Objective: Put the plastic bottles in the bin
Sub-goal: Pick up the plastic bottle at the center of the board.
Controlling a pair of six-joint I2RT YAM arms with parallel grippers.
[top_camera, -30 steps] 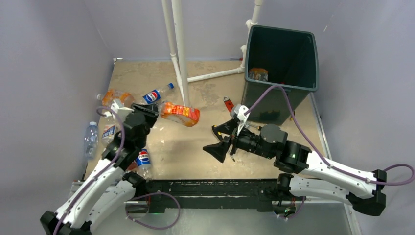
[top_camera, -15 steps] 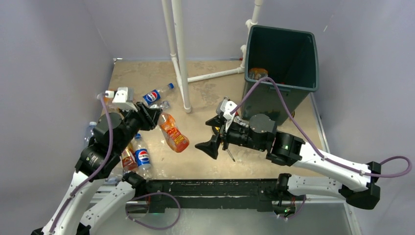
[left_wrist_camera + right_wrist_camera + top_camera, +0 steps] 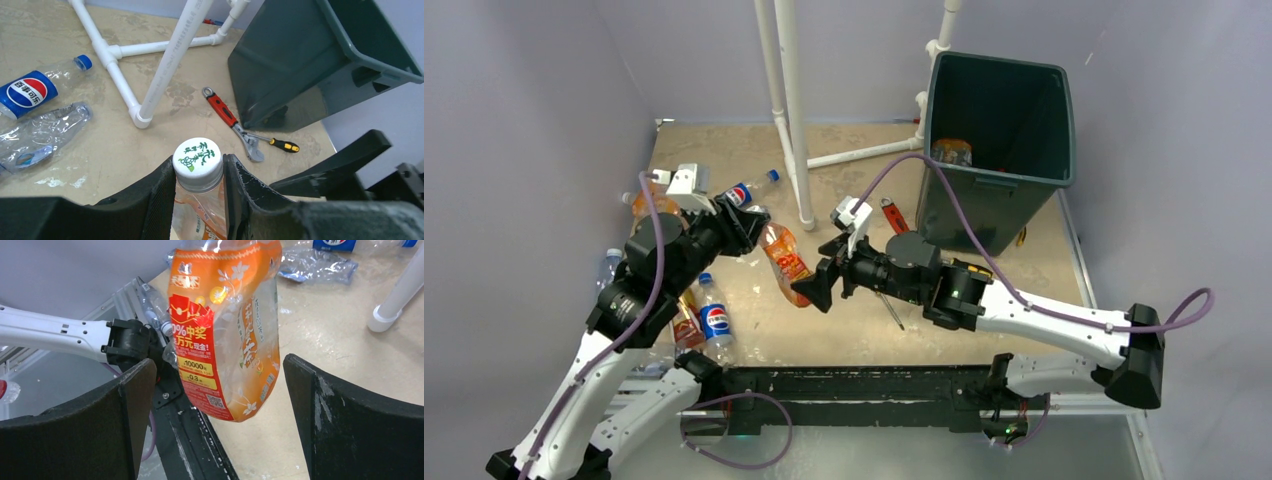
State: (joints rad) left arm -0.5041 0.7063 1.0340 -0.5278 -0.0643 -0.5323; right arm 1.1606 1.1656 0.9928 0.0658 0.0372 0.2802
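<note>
A: Where do we see room?
B: Bare tan tabletop (image 3: pixel 714 150) in front of the pipe frame.
A: Blockers?
B: We have the upright white plastic pipe frame (image 3: pixel 792 120) mid-table and the tall dark green plastic bin (image 3: pixel 999 130) far right. A red-handled metal wrench (image 3: pixel 892 214) lies in the lane between them. An orange-labelled plastic bottle (image 3: pixel 786 262) hangs mid-air between the arms; clear plastic bottles (image 3: pixel 714 322) crowd our left edge.
</note>
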